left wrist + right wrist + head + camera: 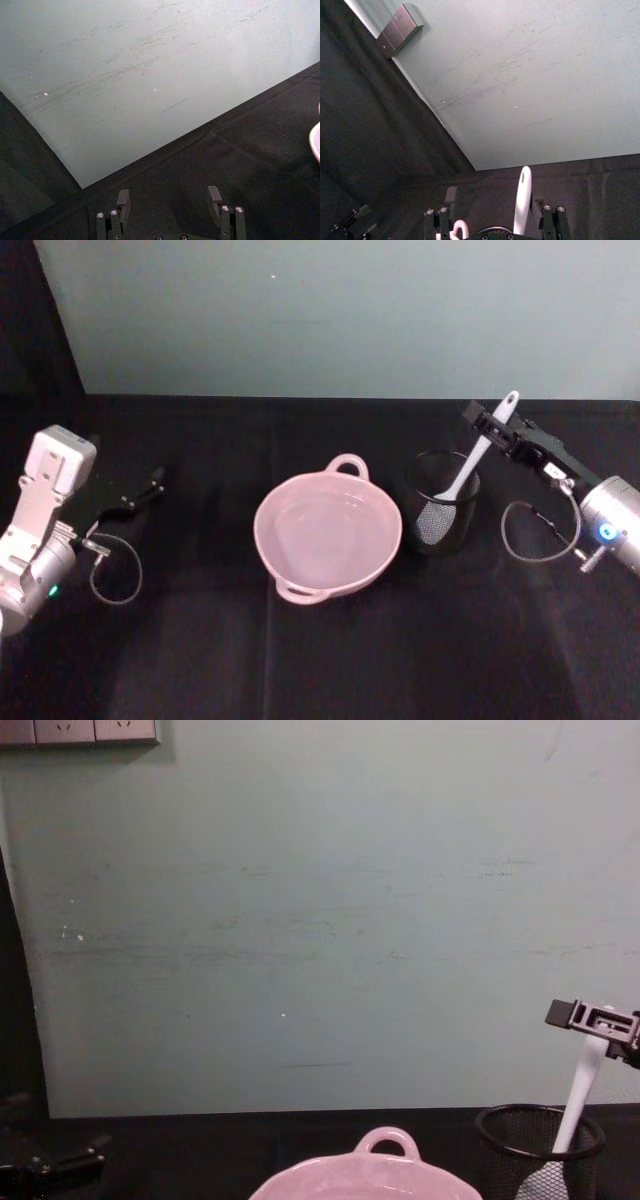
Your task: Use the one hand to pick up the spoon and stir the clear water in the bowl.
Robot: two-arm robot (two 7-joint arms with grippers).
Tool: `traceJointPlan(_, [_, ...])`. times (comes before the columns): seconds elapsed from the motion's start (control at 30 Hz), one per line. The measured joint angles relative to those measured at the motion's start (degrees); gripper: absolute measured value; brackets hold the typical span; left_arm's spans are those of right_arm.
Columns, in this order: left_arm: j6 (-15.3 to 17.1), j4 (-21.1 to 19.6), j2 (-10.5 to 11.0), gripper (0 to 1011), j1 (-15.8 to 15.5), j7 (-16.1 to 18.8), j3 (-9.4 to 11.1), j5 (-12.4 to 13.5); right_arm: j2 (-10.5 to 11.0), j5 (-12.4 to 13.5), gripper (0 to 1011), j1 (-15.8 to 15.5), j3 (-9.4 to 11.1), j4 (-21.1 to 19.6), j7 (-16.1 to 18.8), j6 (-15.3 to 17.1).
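The spoon [478, 462] stood in the black mesh cup [443, 508], just right of the bowl [328, 534], handle leaning up and back-right. The right gripper [497, 429] straddled the handle near its tip; grasp undetermined. The left gripper [140, 495], fingers spread, idled far left.
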Motion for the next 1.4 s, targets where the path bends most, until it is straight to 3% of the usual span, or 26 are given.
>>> traceJointPlan(0.2, [0.00,0.00,0.00,1011,0.00,0.00,0.00,0.00,2.01,-2.81,1004,-0.06,-1.87,-0.49,0.06,-3.06])
traceJointPlan(0.4, [0.00,0.00,0.00,1011,0.00,0.00,0.00,0.00,4.90,-7.98,1004,-0.84,-3.72,-1.71,-1.11,-7.46])
traceJointPlan(0.47, [0.00,0.00,0.00,1011,0.00,0.00,0.00,0.00,5.84,-11.05,1004,-1.13,-4.35,-1.99,-1.92,-9.46])
traceJointPlan(0.5, [0.00,0.00,0.00,1011,0.00,0.00,0.00,0.00,6.44,-13.84,1004,-1.38,-4.73,-2.16,-2.74,-11.12])
traceJointPlan(0.53, [0.00,0.00,0.00,1011,0.00,0.00,0.00,0.00,6.44,-13.84,1004,-1.38,-4.73,-2.16,-2.74,-11.12])
traceJointPlan(0.57, [0.00,0.00,0.00,1011,0.00,0.00,0.00,0.00,6.90,-16.06,1004,-1.66,-5.02,-2.36,-3.51,-12.43])
traceJointPlan(0.7, [0.00,0.00,0.00,1011,0.00,0.00,0.00,0.00,8.05,-20.65,1004,-3.30,-5.04,-3.73,-5.54,-15.13])
traceJointPlan(0.97, [0.00,0.00,0.00,1011,0.00,0.00,0.00,0.00,10.05,-25.72,1004,-10.01,-2.44,-10.08,-10.32,-17.57])
traceJointPlan(1.1, [0.00,0.00,0.00,1011,0.00,0.00,0.00,0.00,10.35,-28.69,1004,-14.10,-0.26,-12.53,-13.53,-20.63])
traceJointPlan(1.3, [0.00,0.00,0.00,1011,0.00,0.00,0.00,0.00,8.30,-32.15,1004,-16.71,2.68,-10.40,-17.42,-28.27])
traceJointPlan(1.4, [0.00,0.00,0.00,1011,0.00,0.00,0.00,0.00,7.57,-33.08,1004,-16.80,3.29,-8.92,-18.34,-29.52])
